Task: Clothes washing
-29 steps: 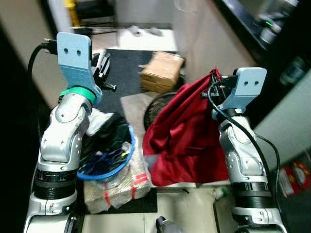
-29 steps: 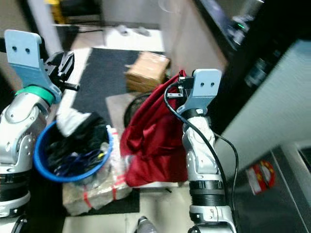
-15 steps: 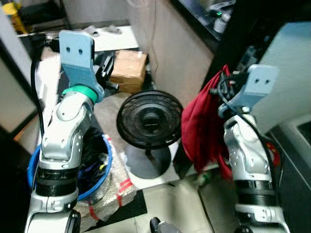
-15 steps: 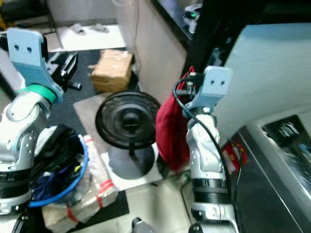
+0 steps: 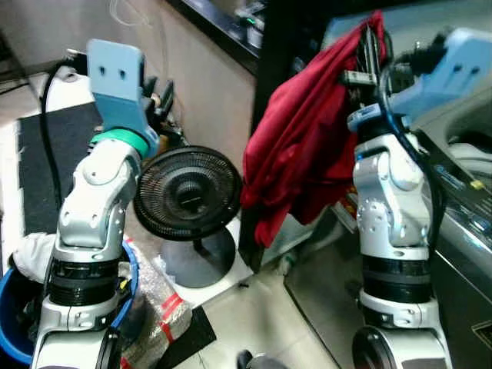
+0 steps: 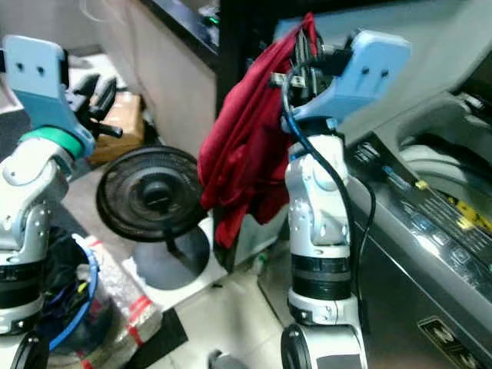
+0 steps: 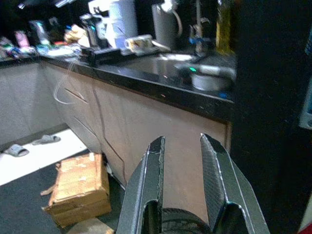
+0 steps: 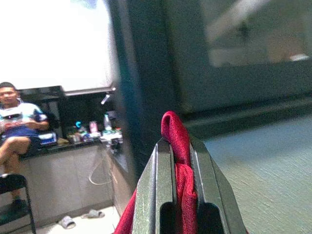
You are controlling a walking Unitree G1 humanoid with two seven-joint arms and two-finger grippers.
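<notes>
While we stand beside the washing machine (image 6: pixel 430 184), our right gripper (image 8: pixel 176 190) is raised high and its two black fingers (image 8: pixel 155 195) pinch a fold of the red cloth (image 5: pixel 304 138) between them. This cloth hangs down from the gripper in front of our right arm, and its lower end is in the air above the floor, near the dark post at the end of the kitchen counter (image 7: pixel 161 87). The machine is at our right side, and we see its control panel and a part of the white drum opening.

Our left gripper (image 7: pixel 181 161) is lifted too, and it holds nothing: its fingers (image 7: pixel 214 170) are spread a little, with a gap between them. It points toward the counter. Below it a black fan (image 5: pixel 187 194) stands on the floor, its round base on a white mat. A blue basket (image 6: pixel 73 307) with dark clothes stands beside our left arm, at the low left. In the right wrist view a person (image 8: pixel 14 122) sits far behind on the counter.
</notes>
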